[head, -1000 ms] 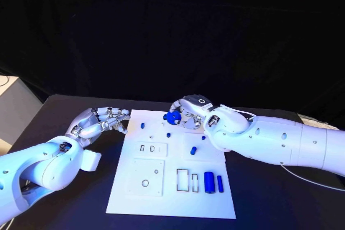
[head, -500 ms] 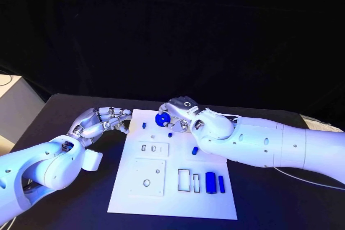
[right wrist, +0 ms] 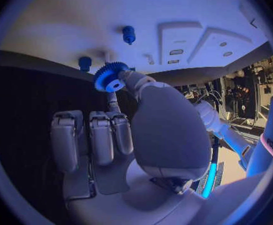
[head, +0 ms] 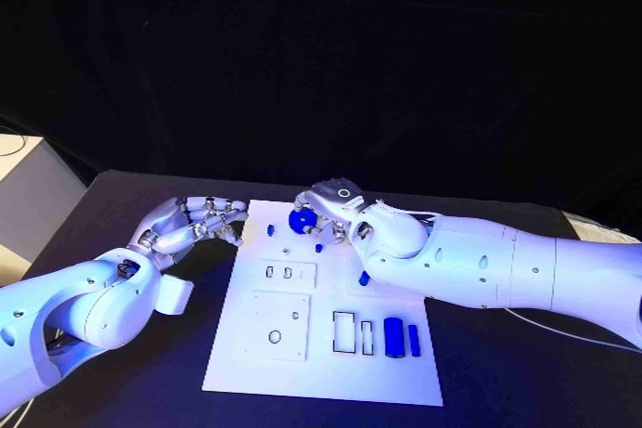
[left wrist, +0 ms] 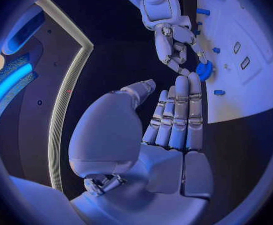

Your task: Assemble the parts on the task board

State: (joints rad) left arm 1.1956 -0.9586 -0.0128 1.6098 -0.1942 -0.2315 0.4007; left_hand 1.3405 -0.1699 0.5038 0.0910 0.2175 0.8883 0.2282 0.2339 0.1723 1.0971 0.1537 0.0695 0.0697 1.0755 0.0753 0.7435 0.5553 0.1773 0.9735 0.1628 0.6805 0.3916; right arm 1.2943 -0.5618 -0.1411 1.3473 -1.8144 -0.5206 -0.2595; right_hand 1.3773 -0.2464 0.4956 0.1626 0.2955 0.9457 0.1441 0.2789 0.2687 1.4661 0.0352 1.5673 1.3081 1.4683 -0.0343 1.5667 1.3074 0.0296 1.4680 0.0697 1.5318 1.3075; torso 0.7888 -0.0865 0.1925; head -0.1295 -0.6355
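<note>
Black desk under dark backdrop; white board lies at its middle. Right hand over the board's far edge, pinching a blue gear between thumb and a finger, the other fingers curled toward the palm side by side; the gear is clear of the board surface, close to two small blue pegs standing in the board's far part. Left hand at the board's far left corner, holding nothing; its fingers extended and close together, thumb set apart, tips near the board edge. They do not touch the board. Near side of the board: a blue cylinder and a slimmer blue bar lying side by side, just right of two rectangular slots. Another small blue piece lies mid-board beside the right forearm. Left half of the board carries two raised white plates, the farther one with two small slots, the nearer with a round hole.
</note>
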